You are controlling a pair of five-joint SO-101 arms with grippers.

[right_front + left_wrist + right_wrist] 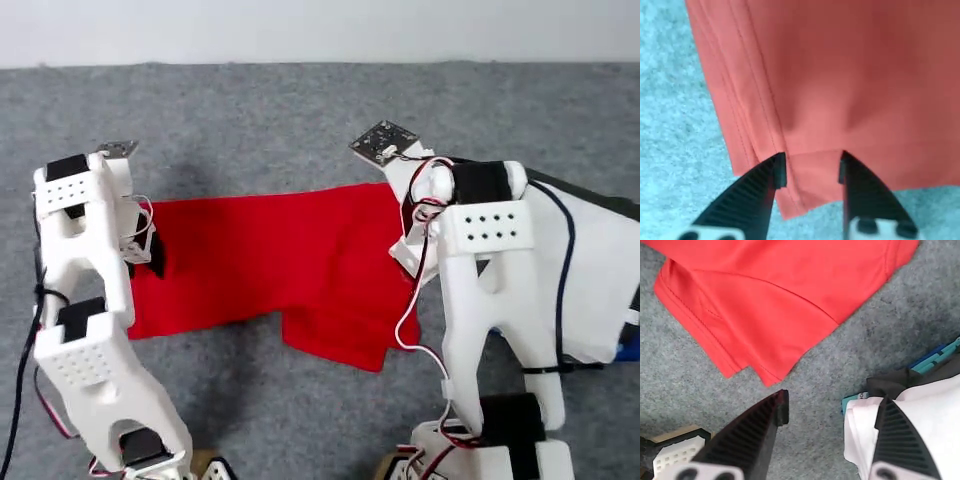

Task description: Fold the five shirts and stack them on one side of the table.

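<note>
A red shirt [270, 260] lies folded in half lengthwise on the grey carpeted table, with its sleeves sticking out toward the front. My left gripper [812, 170] is open and low at the shirt's left edge [150, 250], its fingertips [780, 170] just above the hem of the red shirt [850, 75]. My right gripper [832, 412] is open above bare carpet between the red shirt [770, 295] and a pile of shirts. The right arm [480, 215] hangs over the shirt's right end.
A pile of shirts sits at the table's right side: a white one [590, 270] on top, a black one [890, 382] under it and blue cloth [935, 357] at the bottom. Bare grey carpet [300, 110] stretches behind the red shirt.
</note>
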